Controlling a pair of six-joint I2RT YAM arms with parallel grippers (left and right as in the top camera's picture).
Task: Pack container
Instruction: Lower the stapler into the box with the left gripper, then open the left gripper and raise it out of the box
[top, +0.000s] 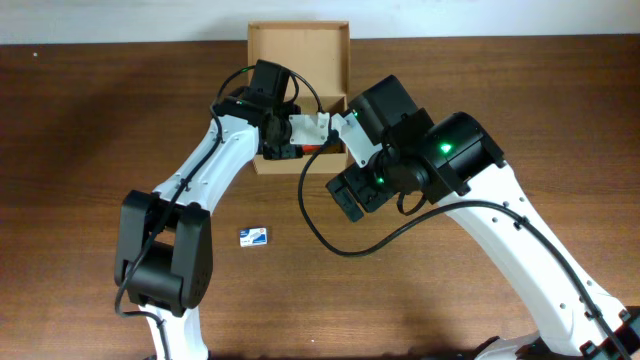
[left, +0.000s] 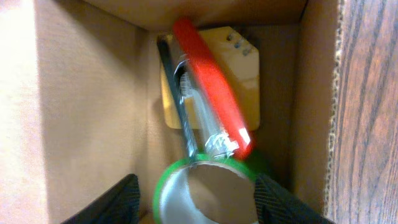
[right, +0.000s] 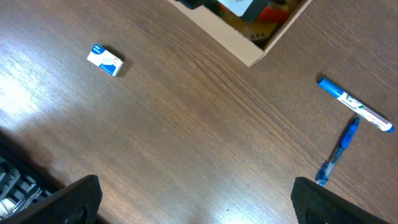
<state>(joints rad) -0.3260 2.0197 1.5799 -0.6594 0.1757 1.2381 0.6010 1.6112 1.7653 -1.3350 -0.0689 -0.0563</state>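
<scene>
the left gripper (left: 196, 186) is down inside the container (top: 298, 58). its two dark fingers are spread wide on either side of a green tape roll (left: 160, 193). a thin gap shows beside one finger and the other sits right at the roll's rim, so the jaws look parted, not clamped. past the roll a red-and-metal tool (left: 208, 81) lies slanted across the box floor, over a pale yellow piece (left: 245, 68) that rests against the far wall.

from overhead, a small white-and-blue box (top: 254, 236) lies alone on the brown wooden table (top: 560, 90), left of centre and well apart from everything else. the container, plain tan cardboard and open on top, sits at the middle of the far edge. both arms meet over its near half and hide what is inside.

the right gripper (right: 196, 183) hangs over bare wood just off the container's near right corner. its fingers are far apart and nothing is between them. in its wrist view the white-and-blue box is at upper left and the container's corner at top centre. a blue-capped marker (right: 354, 104) is at the right, with a blue pen (right: 339, 152) just beside the marker's end.
</scene>
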